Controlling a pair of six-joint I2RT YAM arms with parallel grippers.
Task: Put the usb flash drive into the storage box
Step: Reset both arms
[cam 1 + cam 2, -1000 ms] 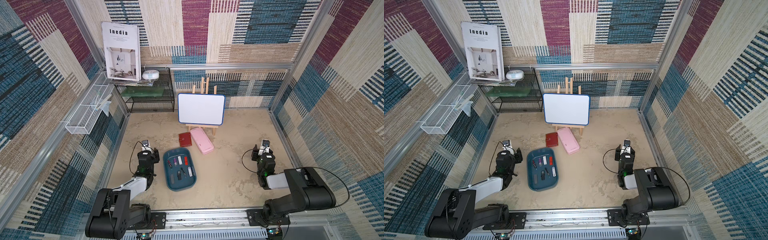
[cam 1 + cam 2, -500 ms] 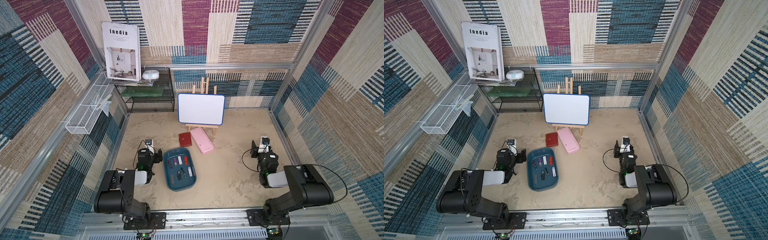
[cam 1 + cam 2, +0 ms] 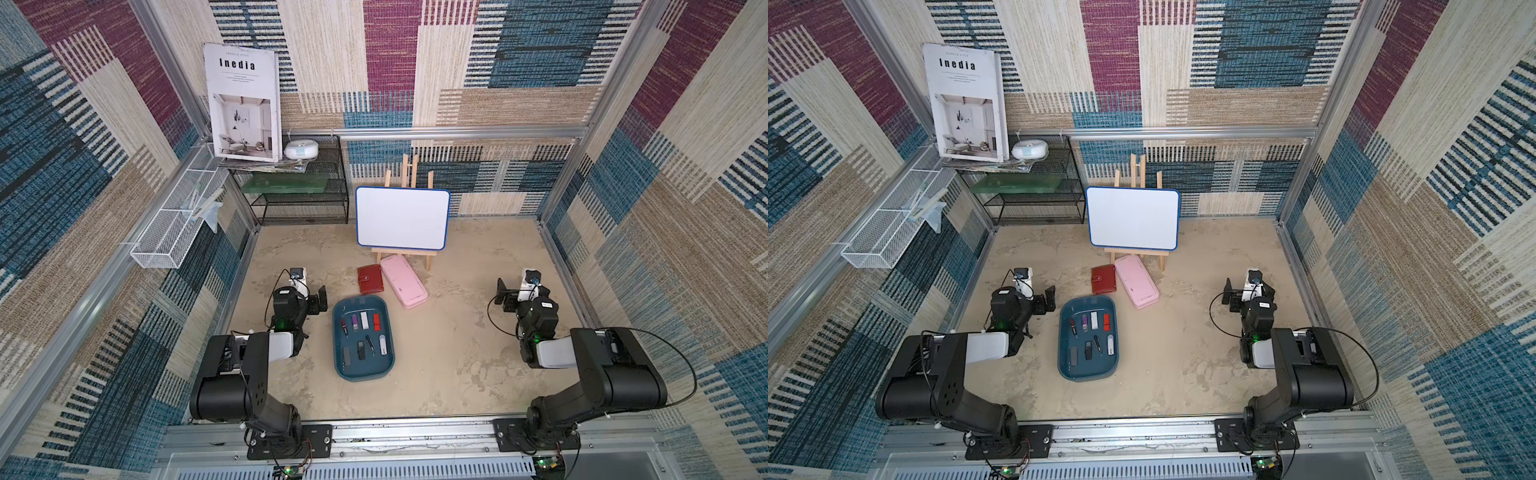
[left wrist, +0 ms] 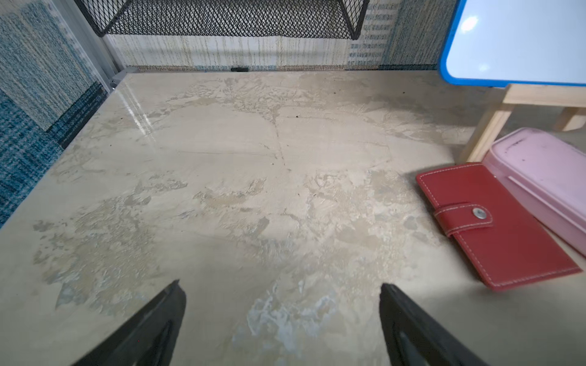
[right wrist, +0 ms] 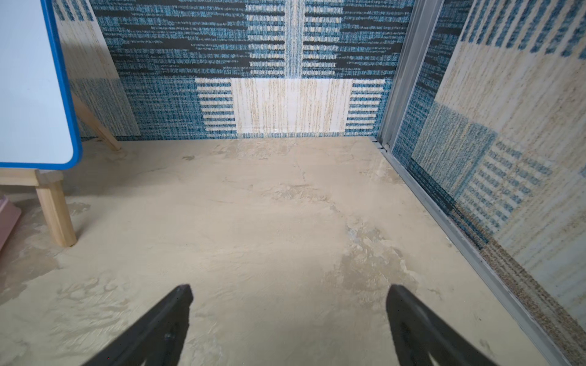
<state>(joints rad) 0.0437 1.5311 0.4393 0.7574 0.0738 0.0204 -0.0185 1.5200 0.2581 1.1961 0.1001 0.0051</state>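
A: Item, left hand (image 4: pixel 280 285): jaws spread wide, nothing between them, bare table (image 4: pixel 253 196) beneath. Item, right hand (image 5: pixel 290 286): likewise wide and empty.

B: And the usb flash drives (image 3: pixel 364 320)?

A: Several small sticks, all lying flat inside the storage box (image 3: pixel 368 372), centre-near on the table. None visible loose outside it.

B: Then the step in hand?

A: By my reckoning, parking clear. Done well: lift before any sideways travel, so no finger clips the raised rim and jolts the contents.

B: Edges, room?

A: Left hand stands just beside the box's far-left corner, side wall close on its left; tight. Red wallet (image 3: pixel 370 279) just beside the far rim, pink case (image 3: pixel 404 281) to its right. Right of the box: open table across to the right hand.
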